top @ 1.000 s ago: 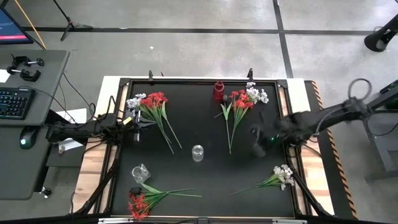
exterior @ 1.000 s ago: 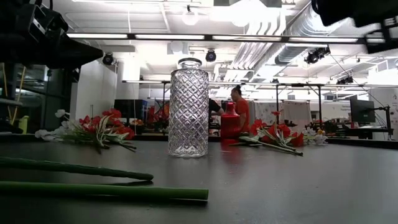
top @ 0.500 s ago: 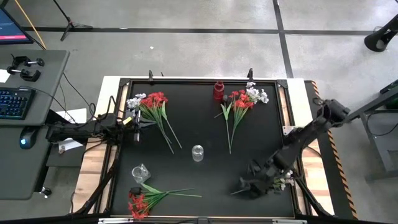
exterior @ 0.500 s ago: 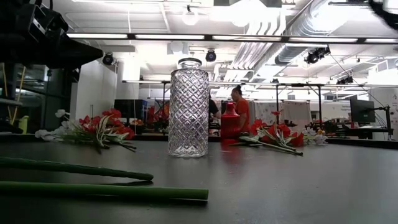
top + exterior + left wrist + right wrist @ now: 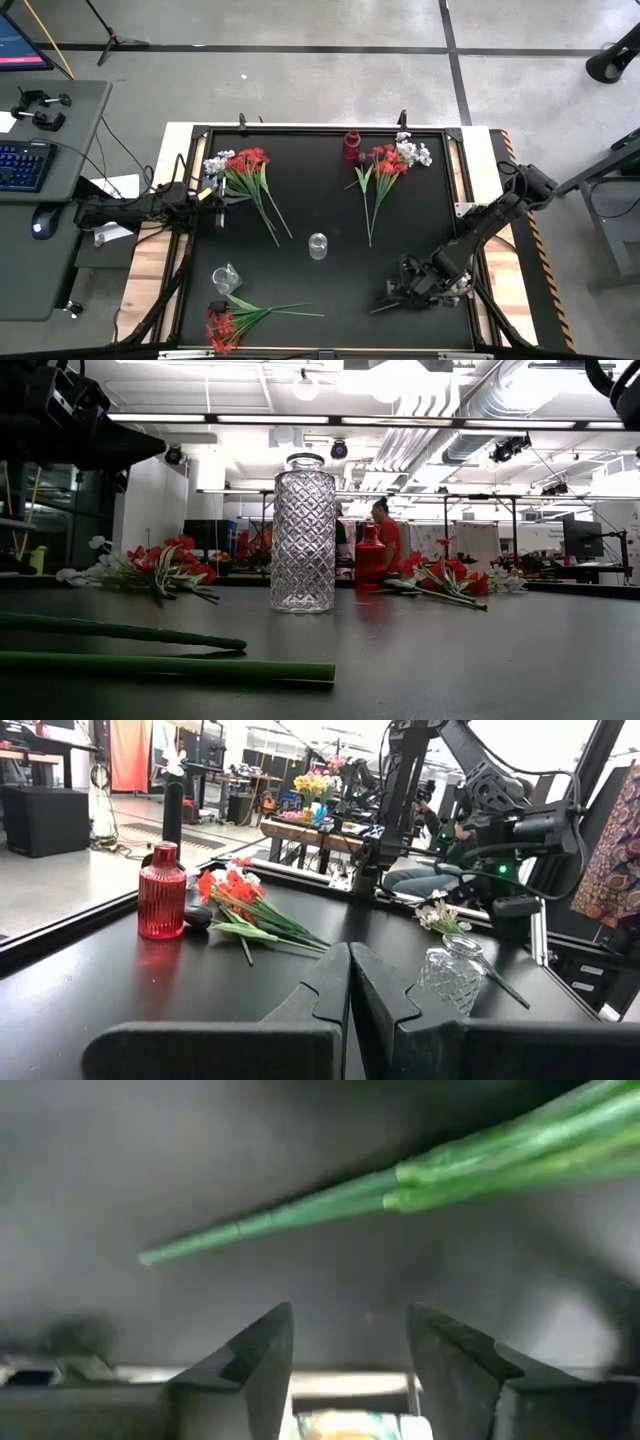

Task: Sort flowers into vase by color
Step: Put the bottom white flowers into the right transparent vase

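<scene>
My right gripper is open, low over the table near its near right corner. In the right wrist view its fingers stand apart just short of the green stems of the white flower bunch, which lies flat on the table. My left gripper is shut and waits at the left edge. A red-and-white bunch lies far left, another far right, and a red bunch near left. A tall clear vase stands mid-table, a red vase at the far edge, a squat clear vase near left.
The black table top has a raised frame round it. In the low view, long green stems lie in the foreground before the tall clear vase. A desk with a keyboard stands to the left of the table.
My right gripper has swung from the table's right middle toward the near edge and gone down to the stem end of the white bunch. The flowers and vases lie as before.
</scene>
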